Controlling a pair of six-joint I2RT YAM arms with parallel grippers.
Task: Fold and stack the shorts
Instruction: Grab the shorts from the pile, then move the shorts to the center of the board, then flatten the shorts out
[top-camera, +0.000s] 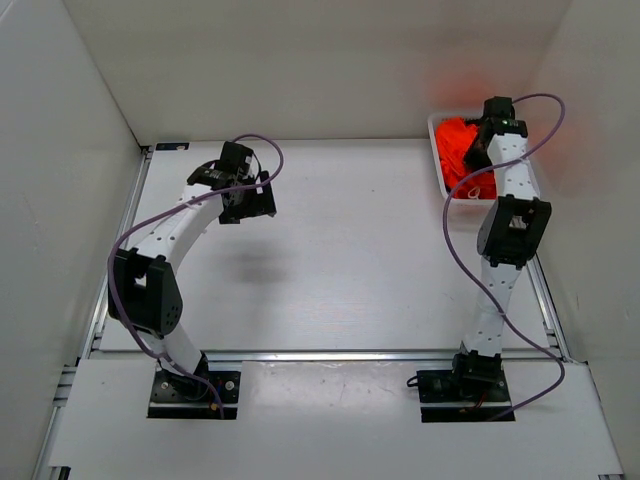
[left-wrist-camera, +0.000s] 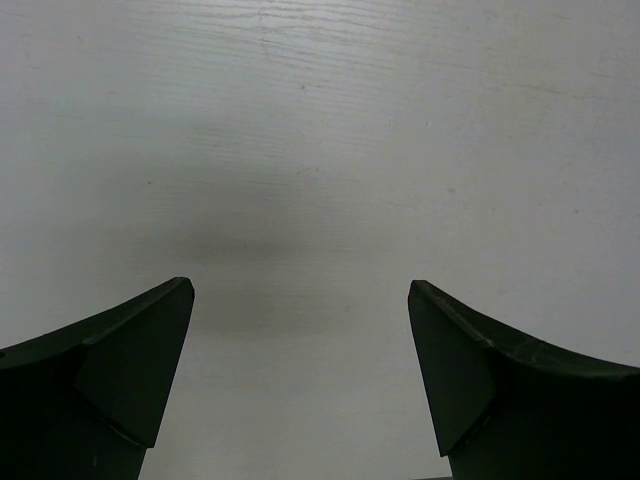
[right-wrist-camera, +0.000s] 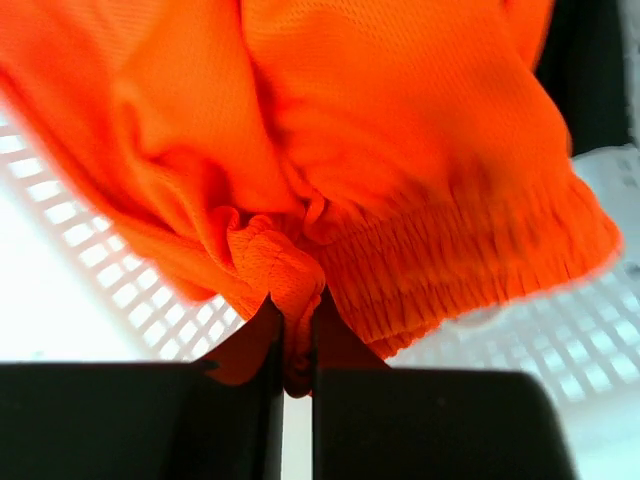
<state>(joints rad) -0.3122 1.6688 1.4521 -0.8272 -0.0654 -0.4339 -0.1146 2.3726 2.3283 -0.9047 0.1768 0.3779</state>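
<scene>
The bright orange-red shorts lie bunched in a white basket at the table's far right. In the right wrist view my right gripper is shut on a fold of the shorts next to the elastic waistband, over the basket's white lattice floor. In the top view the right gripper sits over the basket. My left gripper hovers over bare table at the far left; in its wrist view the jaws stand wide apart with nothing between them.
White walls enclose the table on the left, back and right. The basket stands against the right wall. Purple cables loop off both arms. A metal rail crosses in front of the arm bases.
</scene>
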